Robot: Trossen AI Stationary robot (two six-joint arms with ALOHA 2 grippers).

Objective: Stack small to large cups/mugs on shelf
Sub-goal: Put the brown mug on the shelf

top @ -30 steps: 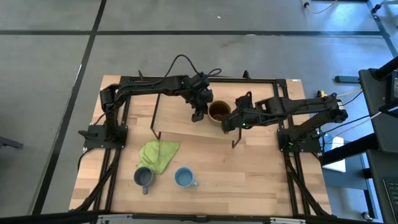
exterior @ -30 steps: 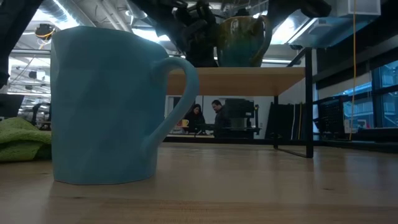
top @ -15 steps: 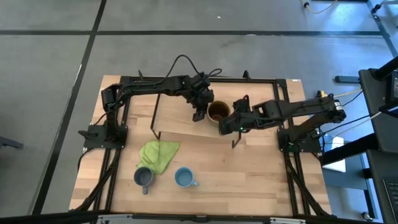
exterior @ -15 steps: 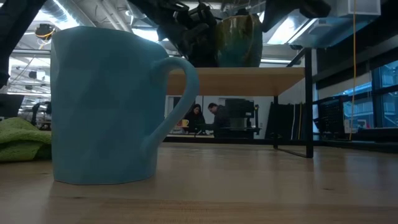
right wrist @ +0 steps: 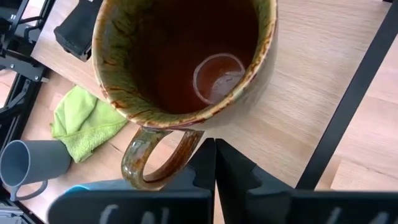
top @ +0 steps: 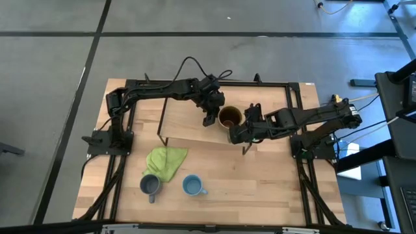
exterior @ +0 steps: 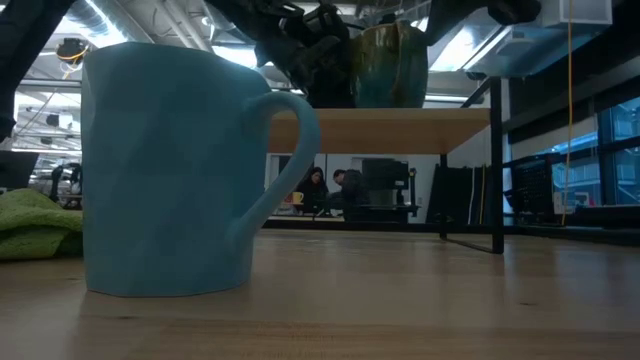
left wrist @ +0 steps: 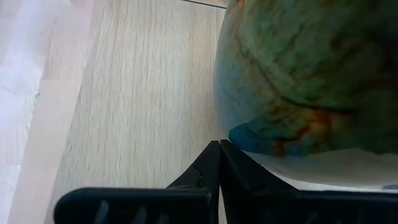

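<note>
Left claw (top: 208, 118) closed beside olive-brown mug (top: 229, 117) | mug empty | on shelf (top: 188, 123)

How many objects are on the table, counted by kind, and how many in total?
Handled mugs: 3 (olive-brown glazed, grey-blue, bright light-blue)
Lime-green cloths: 1
Low light-wood shelves with black rod legs: 1
Total: 5

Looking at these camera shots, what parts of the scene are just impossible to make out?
- Olive-brown mug, low view: its base on the shelf is partly hidden by the shelf's edge.
- Same mug, left wrist view: it sits so near that only part of its side shows; rim and handle are cut off.
- Grey-blue mug, low view: not visible; the light-blue mug fills that side.
- People in the room behind, low view: too small to tell what they do.
</note>
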